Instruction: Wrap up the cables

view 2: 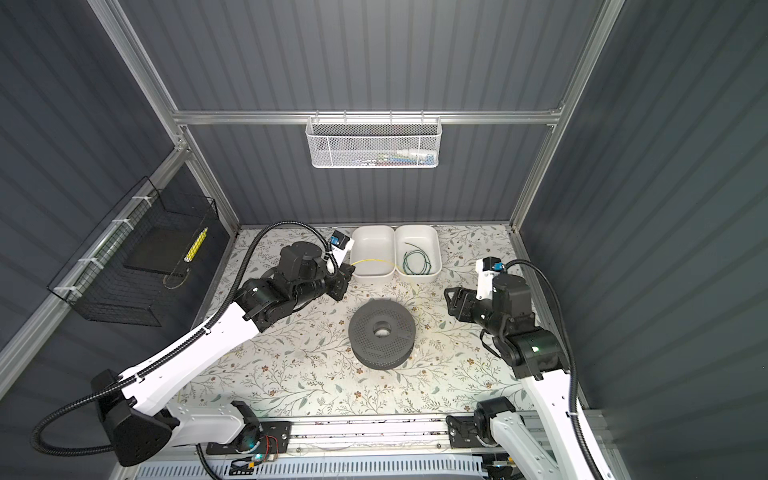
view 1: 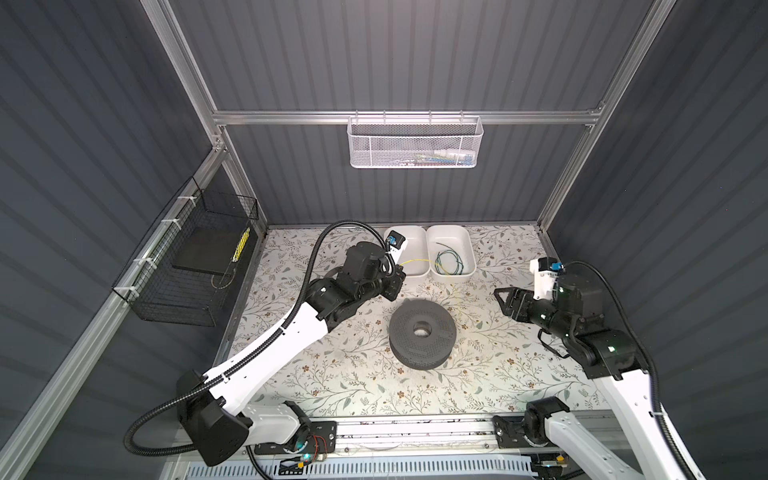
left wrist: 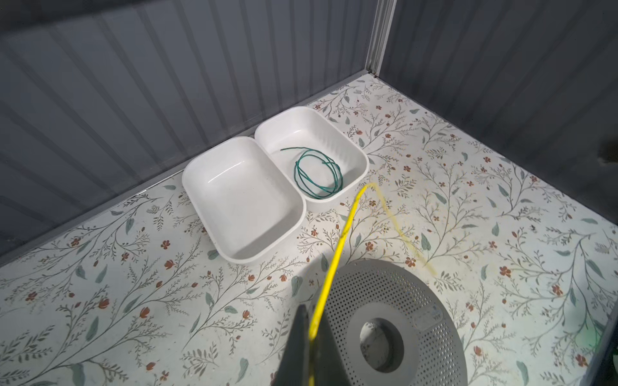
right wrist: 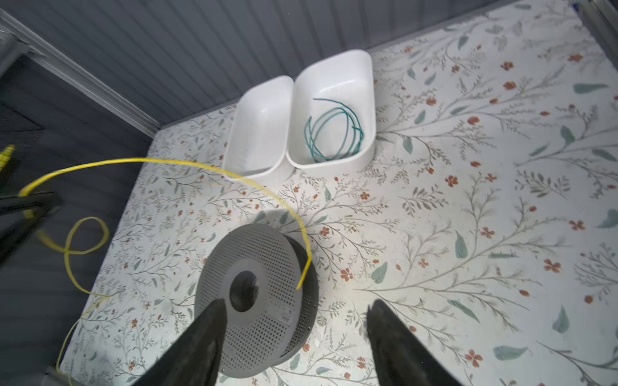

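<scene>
Floral tabletop (view 1: 332, 374) inside grey ribbed walls. A grey perforated spool (view 1: 405, 328) is laid flat at centre. Two white trays are set side by side at 12 o'clock of the spool, against the back wall.

Green cable (left wrist: 296, 173) is seen loosely coiled inside the right tray (view 1: 453, 277); that one is judged done. Left tray (view 1: 409, 239) holds nothing.

Yellow cable (left wrist: 341, 240) is pinched between the pressed-together jaws of the left gripper (left wrist: 311, 334), at 11 o'clock of the spool. From there it is arced toward 3 o'clock, then down. Its free end is hung by the spool rim on the 3 o'clock side; it is blurred, so contact cannot be resolved. A slack looped tail is seen behind the left gripper in the right wrist view.

Right gripper (right wrist: 296, 304) is spread wide with nothing held, further out at 2 o'clock.

No yellow turns are visible on the spool. Winding is judged not started, so roughly half the task is left.
</scene>
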